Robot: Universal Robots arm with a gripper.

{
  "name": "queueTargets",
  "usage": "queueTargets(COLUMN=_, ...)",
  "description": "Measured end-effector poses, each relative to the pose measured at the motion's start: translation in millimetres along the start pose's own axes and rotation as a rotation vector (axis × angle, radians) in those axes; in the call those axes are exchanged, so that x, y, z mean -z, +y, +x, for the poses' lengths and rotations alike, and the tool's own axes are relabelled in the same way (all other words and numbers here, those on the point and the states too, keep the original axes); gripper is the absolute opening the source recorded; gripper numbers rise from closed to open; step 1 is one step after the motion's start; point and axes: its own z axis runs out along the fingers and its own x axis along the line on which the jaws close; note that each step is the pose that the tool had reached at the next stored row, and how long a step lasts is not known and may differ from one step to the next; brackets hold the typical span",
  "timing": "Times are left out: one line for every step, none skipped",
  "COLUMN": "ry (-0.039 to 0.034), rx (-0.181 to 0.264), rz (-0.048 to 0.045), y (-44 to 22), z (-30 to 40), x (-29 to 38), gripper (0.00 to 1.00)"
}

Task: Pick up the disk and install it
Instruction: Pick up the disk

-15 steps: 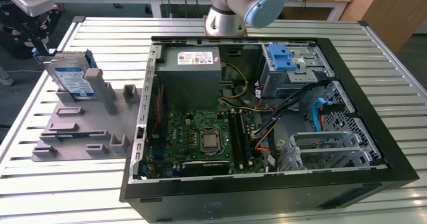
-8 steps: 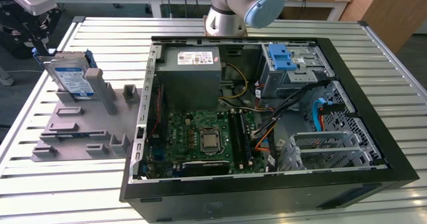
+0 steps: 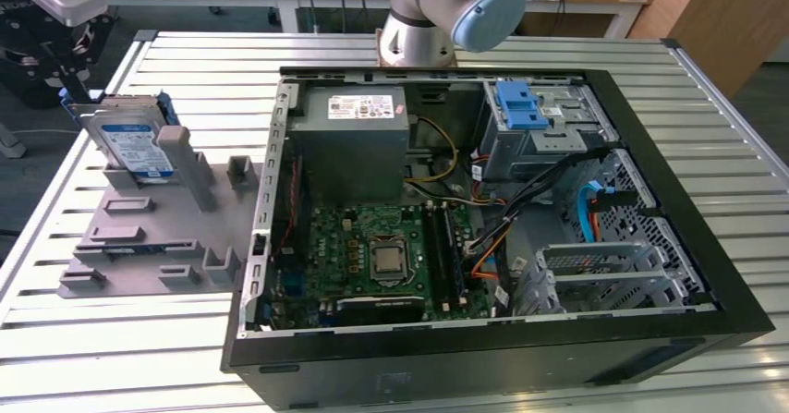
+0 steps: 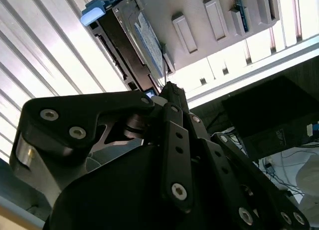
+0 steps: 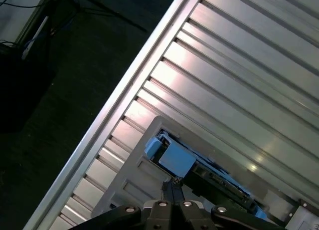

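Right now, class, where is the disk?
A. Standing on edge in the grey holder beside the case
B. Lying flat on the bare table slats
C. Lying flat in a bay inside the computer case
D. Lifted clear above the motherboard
A: the disk stands on edge in a slot of the grey holder, outside the open computer case, on the exterior view's left.

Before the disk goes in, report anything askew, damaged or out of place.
Nothing stands out. The disk stands on edge in a slot of the grey holder; the case lies open on its side, with nothing spilled or broken.
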Motion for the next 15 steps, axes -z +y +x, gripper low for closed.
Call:
queueTargets(ry=0.0003, rx=0.006, rz=0.0003, y=0.0, z=0.0, x=0.0, gripper=0.11)
queueTargets(ry=0.0005, rx=0.013, rz=0.0006, y=0.0, z=0.0, x=0.0, gripper=0.11)
queueTargets(ry=0.0007, rx=0.019, rz=0.0009, y=0.0, z=0.0, x=0.0, gripper=0.11)
queueTargets(ry=0.0009, rx=0.025, rz=0.0012, y=0.0, z=0.0, x=0.0, gripper=0.11)
queueTargets(ry=0.0012, rx=0.031, rz=0.0014, y=0.0, z=0.0, x=0.0, gripper=0.11)
queueTargets(ry=0.0014, rx=0.037, rz=0.0017, y=0.0, z=0.0, x=0.0, gripper=0.11)
queueTargets(ry=0.0017, rx=0.044, rz=0.0020, y=0.0, z=0.1, x=0.0, gripper=0.11)
queueTargets(ry=0.0019, rx=0.050, rz=0.0023, y=0.0, z=0.1, x=0.0, gripper=0.11)
queueTargets(ry=0.0021, rx=0.056, rz=0.0026, y=0.0, z=0.1, x=0.0, gripper=0.11)
queueTargets(ry=0.0024, rx=0.062, rz=0.0028, y=0.1, z=0.1, x=0.0, gripper=0.11)
queueTargets(ry=0.0025, rx=0.067, rz=0.0031, y=0.1, z=0.1, x=0.0, gripper=0.11)
queueTargets(ry=0.0027, rx=0.073, rz=0.0034, y=0.1, z=0.1, x=0.0, gripper=0.11)
queueTargets(ry=0.0030, rx=0.079, rz=0.0036, y=0.1, z=0.2, x=0.0, gripper=0.11)
queueTargets(ry=0.0031, rx=0.085, rz=0.0039, y=0.1, z=0.2, x=0.0, gripper=0.11)
queueTargets(ry=0.0034, rx=0.090, rz=0.0041, y=0.1, z=0.2, x=0.0, gripper=0.11)
